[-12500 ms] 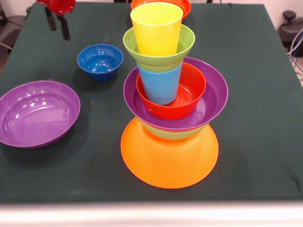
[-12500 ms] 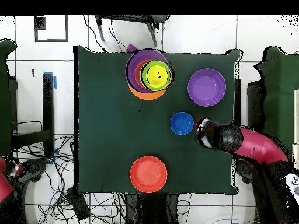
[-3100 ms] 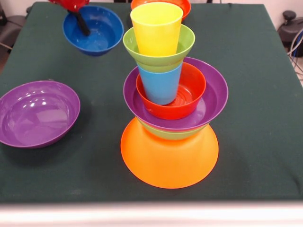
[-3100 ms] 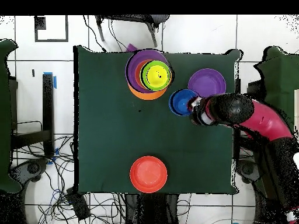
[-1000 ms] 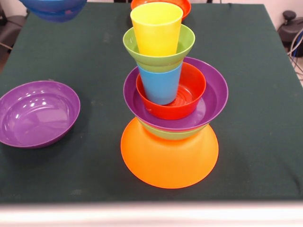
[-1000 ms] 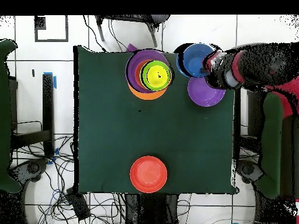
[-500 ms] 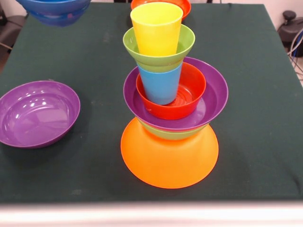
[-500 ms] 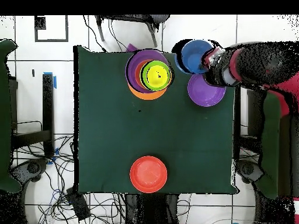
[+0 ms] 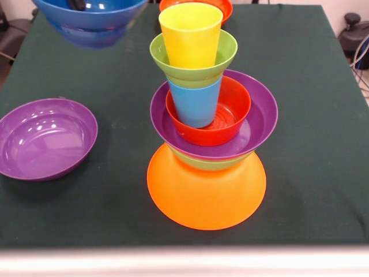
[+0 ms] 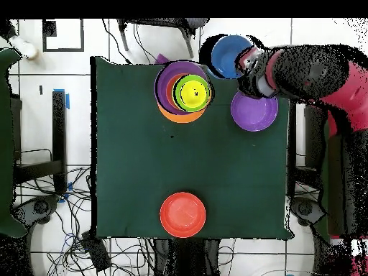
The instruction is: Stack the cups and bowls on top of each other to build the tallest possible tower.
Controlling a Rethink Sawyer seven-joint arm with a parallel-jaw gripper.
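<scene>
From above we see the arm's gripper point(image 10: 248, 72) pinching the blue bowl point(image 9: 91, 20); the front shows that bowl and a dark fingertip in it, upper left. Centre frame: tower point(image 9: 206, 133), orange base, yellow cup point(image 9: 191, 33) topmost.

Your front camera sits close at the table's point(image 9: 323, 69) near edge, angled down at the tower point(image 9: 206, 127) — your overhead one looks straight down from high above, sharing that same tower point(image 10: 184, 92) and green tabletop.
</scene>
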